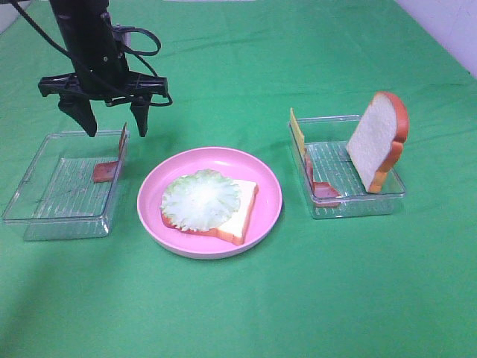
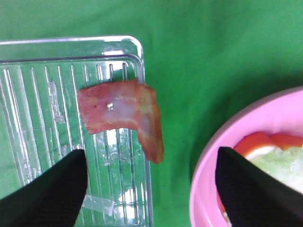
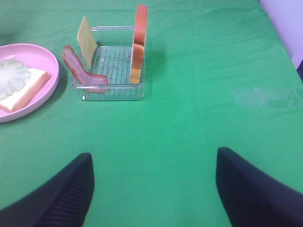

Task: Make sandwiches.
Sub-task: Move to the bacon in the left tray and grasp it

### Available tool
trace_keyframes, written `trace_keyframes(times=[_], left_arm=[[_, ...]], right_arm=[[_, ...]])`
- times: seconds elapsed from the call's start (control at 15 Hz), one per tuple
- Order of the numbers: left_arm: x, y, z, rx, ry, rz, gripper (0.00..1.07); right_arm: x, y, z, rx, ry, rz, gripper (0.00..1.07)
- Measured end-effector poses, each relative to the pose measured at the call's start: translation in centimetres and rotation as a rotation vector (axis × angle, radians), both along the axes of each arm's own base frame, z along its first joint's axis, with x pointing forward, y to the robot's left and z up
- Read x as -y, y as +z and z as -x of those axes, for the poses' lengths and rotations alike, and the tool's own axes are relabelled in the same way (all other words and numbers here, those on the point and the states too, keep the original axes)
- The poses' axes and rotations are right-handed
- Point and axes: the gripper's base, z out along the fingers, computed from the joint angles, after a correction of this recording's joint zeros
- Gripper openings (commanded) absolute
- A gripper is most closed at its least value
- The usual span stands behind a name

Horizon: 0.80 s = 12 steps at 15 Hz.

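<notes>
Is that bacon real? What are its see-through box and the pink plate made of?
The bacon strip looks like rubbery toy plastic: glossy, curved stiffly over the rim. The clear tray seems to be hard plastic, ribbed and glinting. The pink plate looks like smooth plastic, possibly melamine.

Overhead plus wrists, shared pink plate [image 1: 262, 168]

Two clear trays [image 1: 59, 186], one pink plate [image 1: 268, 194]. Two bread slices [image 1: 376, 142], two bacon strips [image 2: 120, 111]. One lettuce leaf [image 1: 200, 198], one cheese slice [image 1: 297, 133].
</notes>
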Motion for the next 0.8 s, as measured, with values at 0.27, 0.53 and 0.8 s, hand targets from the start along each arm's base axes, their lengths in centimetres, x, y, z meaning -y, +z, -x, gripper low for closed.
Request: trace_keyframes(times=[0.27, 0.53, 0.8], left_arm=[[0.0, -1.6, -0.2, -0.03, -0.002, -0.017, 0.64], [-0.4, -2.2, -0.4, -0.025, -0.014, -0.069, 0.55], [-0.4, -2.2, -0.4, -0.025, -0.015, -0.072, 0.4]], right_arm=[[0.0, 0.0, 0.0, 0.0, 0.0, 0.0, 0.69], [0.0, 0.0, 0.0, 0.0, 0.0, 0.0, 0.69], [0.0, 0.0, 0.0, 0.0, 0.0, 0.0, 0.69]])
